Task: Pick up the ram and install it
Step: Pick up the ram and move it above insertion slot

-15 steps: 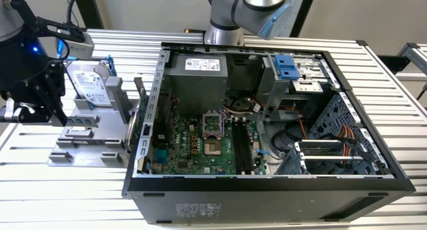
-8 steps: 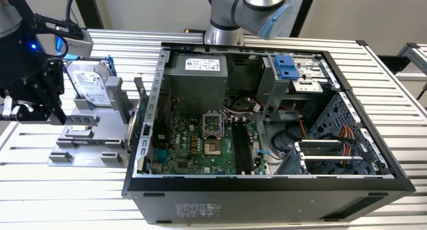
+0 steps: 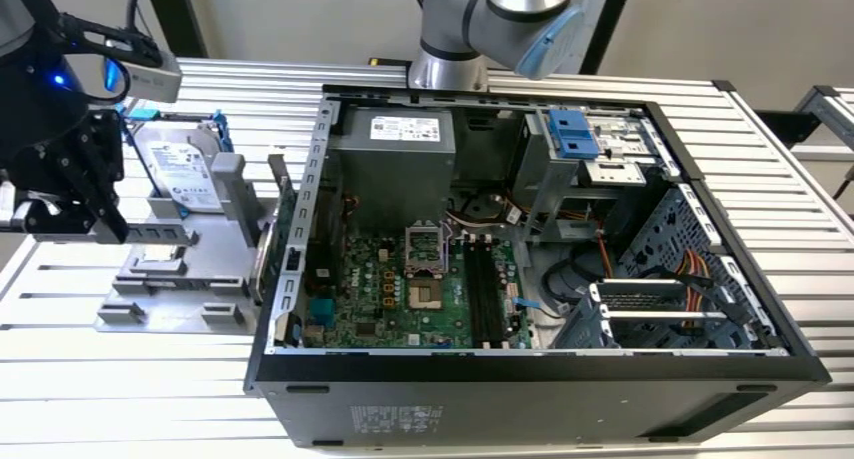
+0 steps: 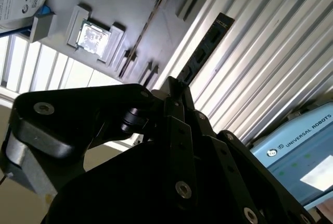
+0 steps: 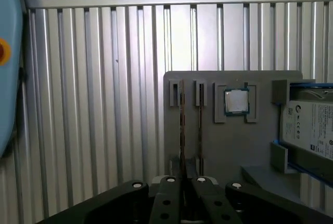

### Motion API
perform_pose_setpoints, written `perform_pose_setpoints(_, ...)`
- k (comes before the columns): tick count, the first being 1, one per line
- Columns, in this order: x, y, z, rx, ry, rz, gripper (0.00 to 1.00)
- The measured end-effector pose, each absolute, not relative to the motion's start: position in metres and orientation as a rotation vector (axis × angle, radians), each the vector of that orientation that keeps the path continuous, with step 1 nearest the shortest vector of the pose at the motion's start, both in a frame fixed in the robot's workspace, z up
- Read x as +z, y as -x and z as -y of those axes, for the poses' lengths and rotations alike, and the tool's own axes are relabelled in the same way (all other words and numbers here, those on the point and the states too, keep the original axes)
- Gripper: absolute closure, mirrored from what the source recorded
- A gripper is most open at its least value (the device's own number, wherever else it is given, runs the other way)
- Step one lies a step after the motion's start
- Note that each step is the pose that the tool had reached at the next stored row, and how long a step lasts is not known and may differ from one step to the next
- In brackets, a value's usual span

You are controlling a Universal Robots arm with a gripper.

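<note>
— Where's the ram (image 4: 208, 44) right now?
— In my grip! My gripper (image 5: 186, 176) is clamped shut on it, and the stick juts out past the tips.
— And you?
— At the exterior view's left, by the grey holder (image 3: 147, 309). 1 more stick (image 5: 200, 125) stands in its slot beside the square chip (image 5: 237, 101). The open case (image 3: 534, 374) and its long black slots (image 3: 483, 294) are well apart from me.
</note>
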State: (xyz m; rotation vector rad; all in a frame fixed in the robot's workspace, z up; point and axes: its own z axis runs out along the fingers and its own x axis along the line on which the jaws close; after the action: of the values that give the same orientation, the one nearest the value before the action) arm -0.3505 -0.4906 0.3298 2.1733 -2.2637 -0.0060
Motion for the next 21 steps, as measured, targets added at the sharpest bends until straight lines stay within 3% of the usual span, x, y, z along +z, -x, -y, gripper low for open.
perform_pose_setpoints(21, 0.346, 0.351, 0.491, -0.006, -2.173, 2.264, 1.00)
